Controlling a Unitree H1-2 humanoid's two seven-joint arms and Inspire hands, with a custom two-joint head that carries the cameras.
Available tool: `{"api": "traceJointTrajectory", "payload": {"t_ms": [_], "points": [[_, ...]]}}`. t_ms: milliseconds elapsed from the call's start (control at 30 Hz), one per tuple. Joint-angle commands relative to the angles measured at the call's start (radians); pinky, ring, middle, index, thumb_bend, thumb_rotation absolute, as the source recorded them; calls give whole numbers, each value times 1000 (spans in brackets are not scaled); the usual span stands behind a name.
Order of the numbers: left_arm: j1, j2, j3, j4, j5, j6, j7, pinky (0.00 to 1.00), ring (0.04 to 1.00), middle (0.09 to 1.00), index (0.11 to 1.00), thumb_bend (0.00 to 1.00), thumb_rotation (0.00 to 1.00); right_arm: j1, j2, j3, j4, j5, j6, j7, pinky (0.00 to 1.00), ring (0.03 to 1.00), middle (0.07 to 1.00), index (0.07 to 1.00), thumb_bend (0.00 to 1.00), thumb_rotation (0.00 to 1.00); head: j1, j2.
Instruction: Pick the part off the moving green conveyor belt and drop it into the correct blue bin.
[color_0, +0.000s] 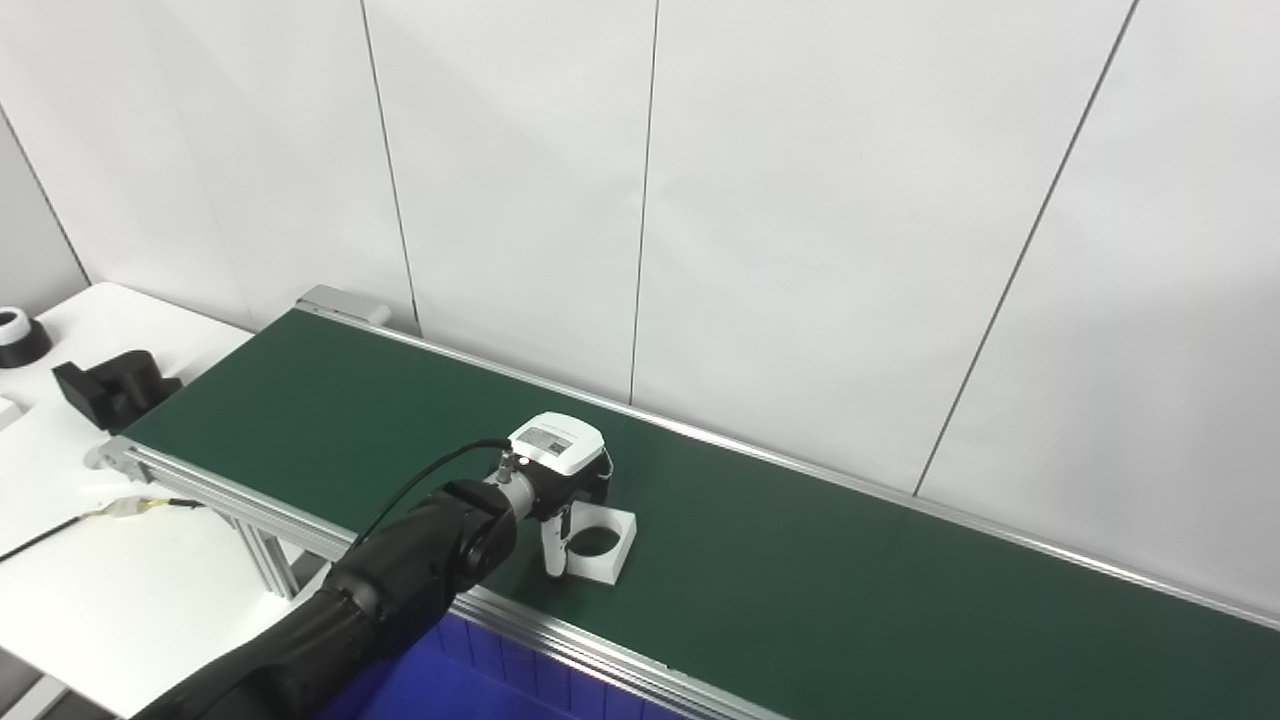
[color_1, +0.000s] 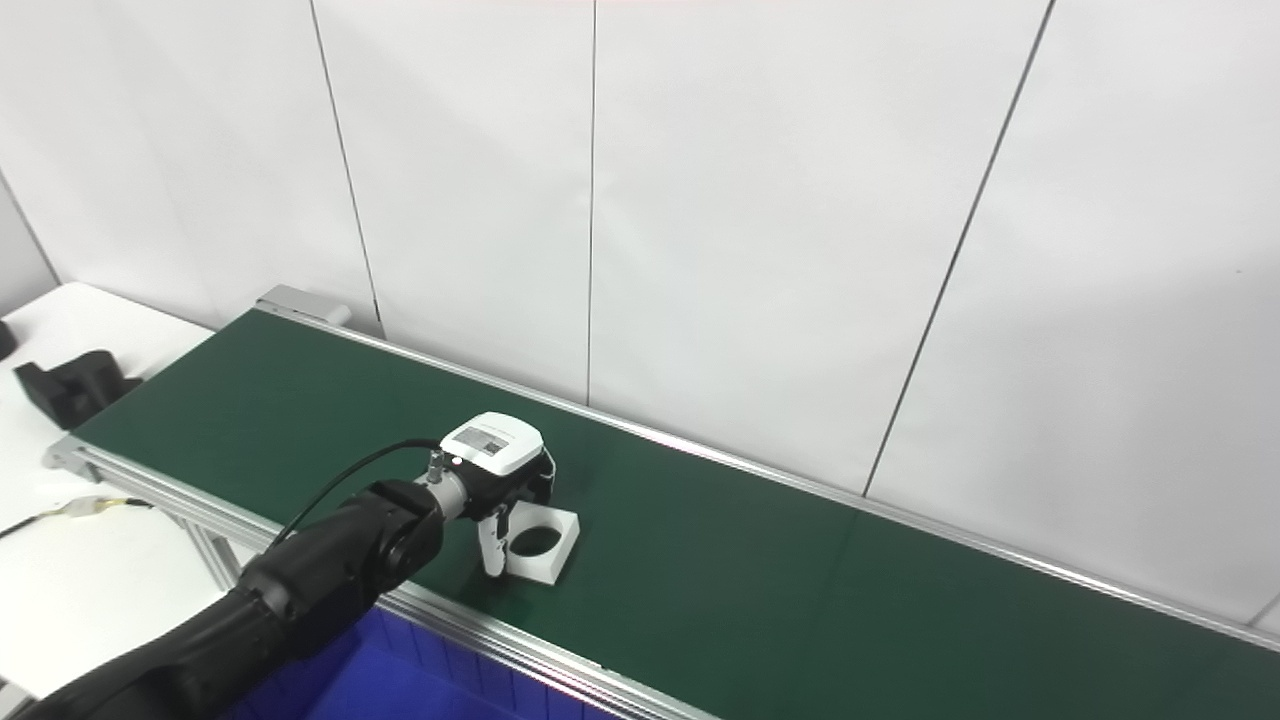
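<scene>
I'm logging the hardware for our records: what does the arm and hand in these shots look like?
Only the left arm shows: glossy black and bulky, with a silver cylindrical wrist. A thin black cable loops to the left hand, which has a black body, a white labelled top plate and pale fingers.

A lab or factory test cell: a long green conveyor belt (color_0: 800, 540) in an aluminium frame runs before bare white wall panels (color_0: 820, 200), with a white workbench (color_0: 110, 560) at the left and a blue bin (color_0: 500, 670) near.

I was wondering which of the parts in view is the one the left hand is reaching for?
The white square part with a round hole, on the green belt at the left hand; the black parts sit on the white table.
</scene>
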Motion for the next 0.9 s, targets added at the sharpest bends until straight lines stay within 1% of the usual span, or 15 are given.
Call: {"api": "traceJointTrajectory", "payload": {"t_ms": [0, 33, 100, 133, 267, 300, 433, 633, 733, 867], "points": [[-21, 39, 32, -88, -24, -4, -4, 684, 652, 632, 487, 522, 55, -6, 2, 1, -25, 3, -48, -1, 648, 748, 790, 878, 433, 769, -3, 2], [-14, 42, 42, -120, -33, -4, -15, 677, 630, 598, 486, 521, 55, -6, 2, 1, -25, 4, -48, -1, 647, 746, 789, 877, 426, 759, -3, 2], [2, 49, 61, -184, -51, -1, -37, 687, 611, 552, 465, 516, 7, -9, 1, 0, -22, 4, -48, -1, 647, 750, 791, 878, 435, 760, -8, 3], [6, 51, 66, -205, -56, 1, -46, 688, 610, 550, 464, 516, 5, -10, 0, -1, -20, 4, -48, -1, 648, 750, 791, 878, 436, 761, -8, 3], [44, 67, 100, -353, -64, 6, -83, 704, 588, 522, 463, 519, 0, -13, -2, -1, -15, 6, -54, -1, 639, 745, 787, 875, 445, 759, -9, 3], [54, 70, 108, -392, -64, 16, -101, 704, 580, 515, 466, 519, 0, -12, -2, -1, -16, 6, -53, -1, 640, 746, 787, 875, 450, 760, -9, 3], [81, 75, 132, -504, -57, 21, -146, 704, 565, 494, 481, 522, 0, -14, -1, -2, -18, 3, -46, -2, 635, 740, 782, 872, 463, 758, -11, 3], [113, 79, 159, -604, -53, -1, -185, 713, 569, 487, 487, 521, 0, -16, -5, -4, -16, 4, -47, -2, 637, 740, 781, 868, 474, 764, -14, 9], [131, 91, 171, -649, -51, -18, -192, 719, 587, 501, 472, 521, 0, -17, -7, -5, -12, 4, -53, -3, 639, 743, 780, 867, 492, 771, -14, 13], [158, 109, 189, -706, -40, -30, -207, 717, 579, 503, 469, 522, 0, -16, -9, -6, -20, 4, -47, -1, 646, 748, 783, 867, 495, 775, -15, 25]]}}
